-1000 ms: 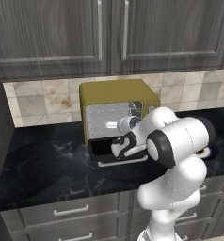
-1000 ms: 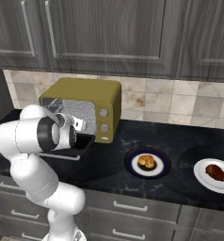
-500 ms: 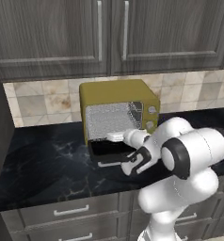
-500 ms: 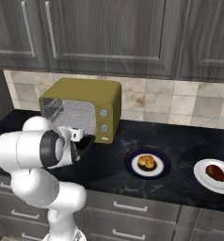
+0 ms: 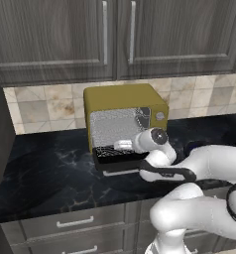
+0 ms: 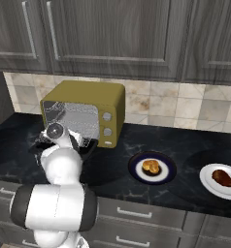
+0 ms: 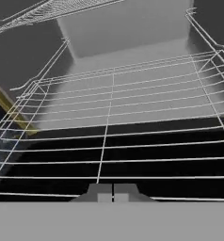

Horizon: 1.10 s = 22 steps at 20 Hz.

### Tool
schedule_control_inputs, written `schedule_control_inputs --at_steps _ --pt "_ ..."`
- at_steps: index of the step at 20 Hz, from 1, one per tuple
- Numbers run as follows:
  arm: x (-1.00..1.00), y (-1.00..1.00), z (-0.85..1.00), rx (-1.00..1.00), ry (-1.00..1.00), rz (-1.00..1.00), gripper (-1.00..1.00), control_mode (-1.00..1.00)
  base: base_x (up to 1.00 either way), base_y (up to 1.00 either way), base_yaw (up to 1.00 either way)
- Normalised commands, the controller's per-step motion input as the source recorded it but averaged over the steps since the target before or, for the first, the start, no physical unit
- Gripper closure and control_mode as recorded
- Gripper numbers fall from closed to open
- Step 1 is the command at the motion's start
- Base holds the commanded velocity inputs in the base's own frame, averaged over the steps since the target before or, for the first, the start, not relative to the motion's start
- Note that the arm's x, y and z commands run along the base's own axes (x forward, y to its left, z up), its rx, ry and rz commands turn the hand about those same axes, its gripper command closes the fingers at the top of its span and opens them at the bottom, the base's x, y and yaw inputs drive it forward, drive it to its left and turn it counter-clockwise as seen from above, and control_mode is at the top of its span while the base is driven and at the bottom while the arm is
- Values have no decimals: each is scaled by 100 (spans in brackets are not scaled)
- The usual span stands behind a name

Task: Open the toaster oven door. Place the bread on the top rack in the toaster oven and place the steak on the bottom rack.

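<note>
No brand, label or writing is showing on any surface. The oven is standing on the dark counter against the tiled wall, straight ahead of the fingers, with its door lying folded down flat and its grey mesh interior facing the robot. The arm is reaching forward and low from the base, elbow bent, with the hand pointing into the oven mouth above the door. The gripper is sitting with its fingers pressed together, holding nothing, just above a wire rack that is stretching away ahead of the tips; a second rack is hanging higher, beyond the tips. The steak is lying on a white plate far off to the fingers' right. The bread is resting on a dark-rimmed plate, nearer, also to their right. Nothing is standing between the fingers and the oven cavity.
</note>
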Motion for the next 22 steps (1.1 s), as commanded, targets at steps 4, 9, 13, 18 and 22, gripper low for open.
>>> schedule_control_inputs --at_steps 4,9,13,18,22 --pt "-100 0 -39 -1 76 -5 100 -100 0 0 0" --pt "-100 -5 -15 -2 62 -7 100 -100 0 0 0" --pt "-100 -23 66 0 7 -9 100 -100 0 0 0" --pt "-98 -18 100 -1 -15 -6 100 -100 0 0 0" --pt "-59 -26 84 -4 -39 -6 100 -100 0 0 0"
